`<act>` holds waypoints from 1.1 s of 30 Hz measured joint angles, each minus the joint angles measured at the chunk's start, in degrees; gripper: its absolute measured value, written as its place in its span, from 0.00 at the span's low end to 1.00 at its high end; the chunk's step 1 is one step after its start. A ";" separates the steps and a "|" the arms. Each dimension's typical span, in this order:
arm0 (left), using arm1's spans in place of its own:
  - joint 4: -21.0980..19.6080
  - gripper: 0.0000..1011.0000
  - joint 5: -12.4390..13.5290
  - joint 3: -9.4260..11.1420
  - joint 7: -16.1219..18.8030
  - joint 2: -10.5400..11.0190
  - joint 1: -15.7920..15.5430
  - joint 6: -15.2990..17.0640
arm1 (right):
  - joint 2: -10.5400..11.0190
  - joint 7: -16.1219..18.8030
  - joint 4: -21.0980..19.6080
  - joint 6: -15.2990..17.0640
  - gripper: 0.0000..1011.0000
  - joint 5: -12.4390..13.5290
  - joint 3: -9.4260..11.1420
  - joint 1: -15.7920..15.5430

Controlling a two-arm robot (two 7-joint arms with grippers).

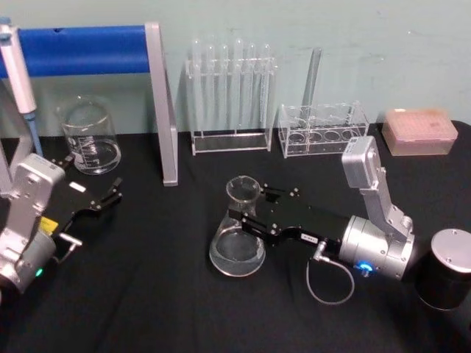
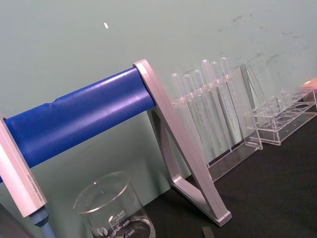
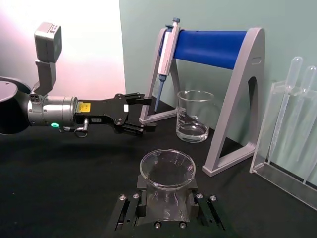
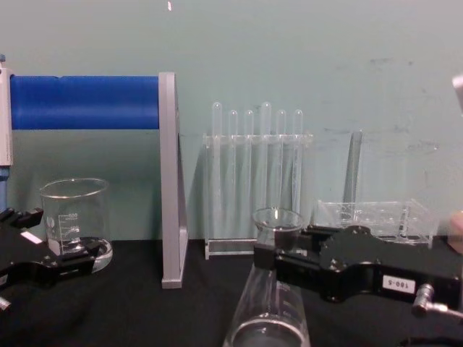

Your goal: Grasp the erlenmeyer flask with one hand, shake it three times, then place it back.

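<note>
Erlenmeyer flask (image 1: 237, 234) raised over the middle of the black surface (image 1: 147, 294), wide base down and flared rim up, caught at its narrow neck by the right end effector (image 1: 254, 208). Fingers closed in from both sides, black pads (image 3: 141, 193) pressed against the glass just below the rim. Right arm reaching in from the right, above the surface, with a grey cable (image 1: 324, 287) looping beneath it. Left end effector (image 3: 147, 113) parked well apart at the left edge, fingers spread and holding nothing, just in front of a straight-walled glass beaker (image 1: 90, 138) with white graduation marks. Impossible to tell whether flask or beaker holds any clear liquid at the bottom. Behind the beaker, a pipette stand (image 1: 158, 103) with a blue crossbar and grey legs, a pipette (image 1: 18, 70) hanging at its left end. Along the back wall behind the flask, a clear rack (image 1: 229, 136) with a row of upright test tubes. To its right, a lower clear rack (image 1: 322, 131) carrying a single tube. Farther right, a pink box (image 1: 419, 132). Near the right arm, at the right edge, a black canister (image 1: 445, 272) with a grey lid.
</note>
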 joint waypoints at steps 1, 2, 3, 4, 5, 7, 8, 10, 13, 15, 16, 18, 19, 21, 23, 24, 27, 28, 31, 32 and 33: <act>0.00 0.99 0.00 0.00 0.00 0.00 0.00 0.00 | 0.02 0.18 0.33 -0.12 0.45 0.09 -0.14 0.09; 0.00 0.99 0.00 0.00 0.00 0.00 0.00 0.00 | 0.03 0.29 0.46 -0.17 0.45 0.12 -0.20 0.13; 0.00 0.99 0.00 0.00 0.00 0.00 0.00 0.00 | 0.03 0.38 0.61 -0.25 0.45 0.16 -0.26 0.17; 0.00 0.99 0.00 0.00 0.00 0.00 -0.01 0.00 | 0.04 0.55 0.87 -0.39 0.45 0.23 -0.37 0.24; 0.00 0.99 0.00 0.00 0.00 0.00 0.00 0.00 | 0.04 0.55 0.87 -0.39 0.45 0.23 -0.37 0.24; 0.00 0.99 0.00 0.00 0.00 0.00 0.00 0.00 | 0.04 0.81 1.22 -0.57 0.45 0.34 -0.53 0.36; 0.00 0.99 0.00 0.00 0.00 0.00 0.00 0.00 | 0.04 0.86 1.31 -0.61 0.45 0.38 -0.58 0.38; 0.00 0.99 0.00 0.00 0.00 0.00 -0.01 0.00 | 0.04 1.02 1.50 -0.70 0.45 0.54 -0.68 0.47; 0.00 0.99 0.00 0.00 0.00 0.00 0.00 0.00 | 0.03 1.18 1.70 -0.82 0.45 0.68 -0.83 0.53; 0.00 0.99 0.00 0.00 0.00 0.00 -0.01 0.00 | 0.00 1.20 1.84 -0.87 0.45 0.74 -0.94 0.60; 0.00 0.99 0.00 0.00 0.00 0.00 0.00 0.00 | -0.03 1.24 1.96 -0.88 0.45 0.79 -1.03 0.67; 0.00 0.99 0.00 0.00 0.00 0.00 -0.01 0.00 | -0.05 1.26 2.09 -0.88 0.45 0.85 -1.07 0.74; 0.00 0.99 0.00 0.00 0.00 0.00 -0.01 0.00 | -0.07 1.26 2.15 -0.88 0.45 0.87 -1.10 0.76; 0.00 0.99 0.00 0.00 0.00 0.00 0.00 0.00 | -0.11 1.25 2.29 -0.88 0.45 0.92 -1.17 0.82; 0.00 0.99 0.00 0.00 0.00 0.00 0.00 0.00 | -0.12 1.24 2.33 -0.88 0.45 0.93 -1.20 0.82; 0.00 0.99 0.00 0.00 0.00 0.00 0.00 0.00 | -0.12 1.21 2.33 -0.86 0.45 0.95 -1.22 0.82; 0.00 0.99 0.00 0.00 0.00 0.00 0.00 0.00 | -0.13 1.09 2.35 -0.73 0.45 0.95 -1.27 0.82; 0.00 0.99 0.00 0.00 0.00 0.00 -0.01 0.00 | -0.12 1.07 2.39 -0.68 0.45 0.95 -1.31 0.84; 0.00 0.99 0.00 0.00 0.00 0.00 0.00 0.00 | -0.11 1.05 2.44 -0.66 0.45 0.96 -1.35 0.86; 0.00 0.99 0.00 0.00 0.00 0.00 0.00 0.00 | -0.10 1.03 2.44 -0.63 0.45 0.97 -1.37 0.88; 0.00 0.99 0.00 0.00 0.00 0.00 0.00 0.00 | -0.10 1.03 2.44 -0.63 0.45 0.97 -1.37 0.88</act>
